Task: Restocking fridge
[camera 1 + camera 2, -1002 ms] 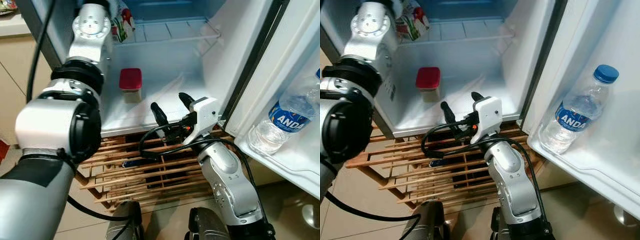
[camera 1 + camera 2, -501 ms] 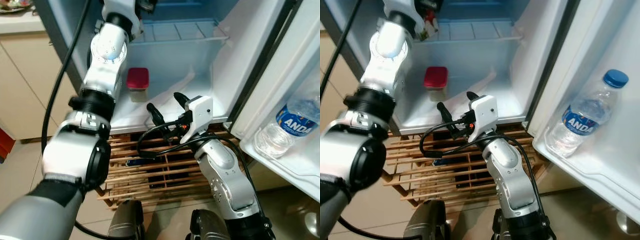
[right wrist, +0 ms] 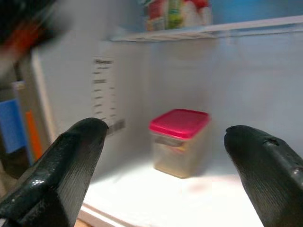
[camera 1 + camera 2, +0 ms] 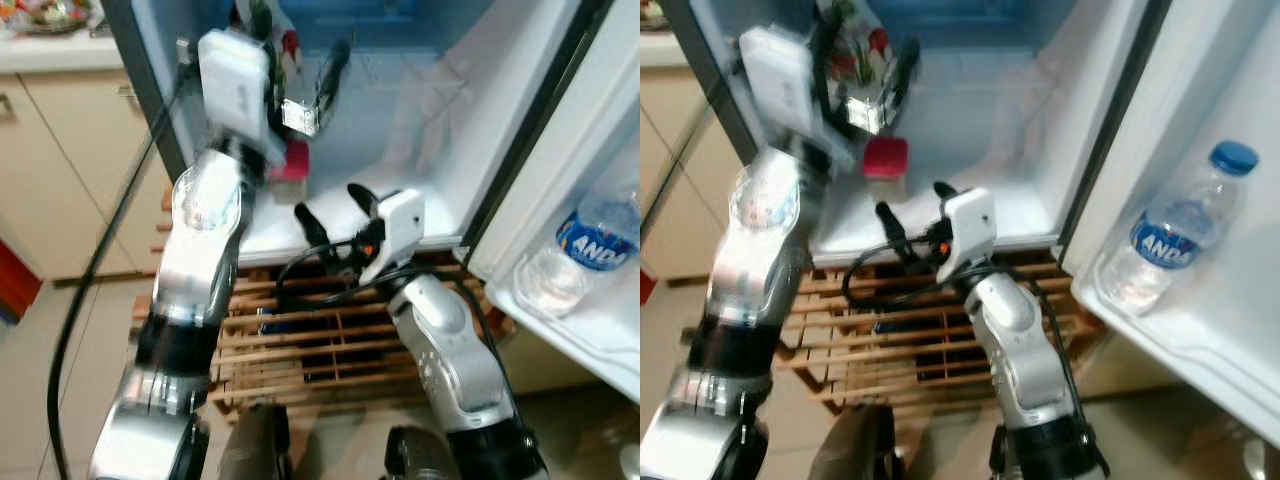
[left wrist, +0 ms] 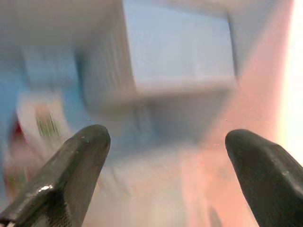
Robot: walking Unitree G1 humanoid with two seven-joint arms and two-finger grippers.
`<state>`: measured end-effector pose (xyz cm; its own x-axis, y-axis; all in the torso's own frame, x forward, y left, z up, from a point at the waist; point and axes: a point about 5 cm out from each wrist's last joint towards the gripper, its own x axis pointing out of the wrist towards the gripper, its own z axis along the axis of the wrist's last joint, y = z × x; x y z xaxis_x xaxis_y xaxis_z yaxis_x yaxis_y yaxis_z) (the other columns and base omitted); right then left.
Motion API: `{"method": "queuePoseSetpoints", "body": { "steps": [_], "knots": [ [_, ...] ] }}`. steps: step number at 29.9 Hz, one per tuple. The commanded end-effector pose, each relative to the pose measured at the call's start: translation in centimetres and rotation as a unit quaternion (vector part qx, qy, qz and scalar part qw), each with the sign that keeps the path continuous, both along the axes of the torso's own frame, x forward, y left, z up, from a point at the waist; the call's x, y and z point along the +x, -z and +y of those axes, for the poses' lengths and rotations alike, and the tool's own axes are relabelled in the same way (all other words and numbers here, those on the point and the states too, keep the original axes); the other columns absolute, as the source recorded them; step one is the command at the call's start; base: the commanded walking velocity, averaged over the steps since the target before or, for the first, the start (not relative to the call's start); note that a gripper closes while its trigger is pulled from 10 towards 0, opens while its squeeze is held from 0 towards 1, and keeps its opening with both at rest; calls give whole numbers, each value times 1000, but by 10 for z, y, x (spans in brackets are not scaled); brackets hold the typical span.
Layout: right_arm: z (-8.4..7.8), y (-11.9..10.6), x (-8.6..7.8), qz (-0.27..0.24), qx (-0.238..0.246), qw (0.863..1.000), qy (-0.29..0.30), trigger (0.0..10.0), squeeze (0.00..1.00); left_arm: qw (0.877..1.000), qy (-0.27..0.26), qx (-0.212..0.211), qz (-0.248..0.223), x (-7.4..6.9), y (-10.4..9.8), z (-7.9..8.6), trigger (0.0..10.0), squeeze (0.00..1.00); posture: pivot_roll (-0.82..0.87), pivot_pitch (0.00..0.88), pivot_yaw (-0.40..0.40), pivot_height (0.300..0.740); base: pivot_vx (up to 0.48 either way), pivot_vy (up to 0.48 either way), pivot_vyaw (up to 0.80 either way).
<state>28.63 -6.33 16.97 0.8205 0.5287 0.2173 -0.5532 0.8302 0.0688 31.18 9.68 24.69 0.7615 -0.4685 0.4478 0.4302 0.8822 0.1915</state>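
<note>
**At the fridge mouth: both grippers empty**

Inside the open fridge (image 4: 430, 110), a carton (image 3: 176, 13) stands on the upper shelf (image 3: 246, 26) and a red-lidded tub (image 3: 179, 141) sits on the floor of the compartment. A bottle (image 4: 1170, 240) stands in the door rack (image 4: 1160, 335).

1. Check your left gripper (image 4: 300, 85). It is raised at the front of the upper shelf, near the carton, fingers spread and holding nothing. That arm is blurred, so judge its exact clearance with caution.
2. Check your right gripper (image 4: 333, 208). It reaches in over the bottom lip, above the compartment floor, fingers (image 3: 66, 156) wide apart and empty, aimed at the tub.
3. No item for stocking can be made out in either gripper. The sensible step is probably to clear both arms from the opening before you fetch the next one.
4. Draw the left arm straight outward, level with the shelf, so the fingers do not catch the carton or the wire edge.
5. Keep the right arm clear of the door rack and bottle when you turn.
</note>
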Motion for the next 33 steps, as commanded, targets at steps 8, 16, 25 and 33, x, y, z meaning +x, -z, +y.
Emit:
{"method": "queuePoseSetpoints", "body": {
  "steps": [8,16,25,33],
  "knots": [
    [-62,38,2,78,-7,988,135,10000,0,982,-108,-28,149,-33,63,36,10000,0,-20,0,-20,652,0,0,0],
    [-74,45,0,98,6,979,181,10000,0,962,-196,19,191,-48,97,56,10000,0,-53,0,-28,652,0,0,0],
    [-74,52,-2,81,-27,979,183,10000,0,962,-209,2,179,-33,85,52,10000,0,-66,0,-15,652,-84,0,0],
    [-68,51,2,75,-34,982,172,10000,0,962,-216,0,168,-26,80,48,10000,0,-65,0,-23,652,-251,-156,0]
  ]
}}
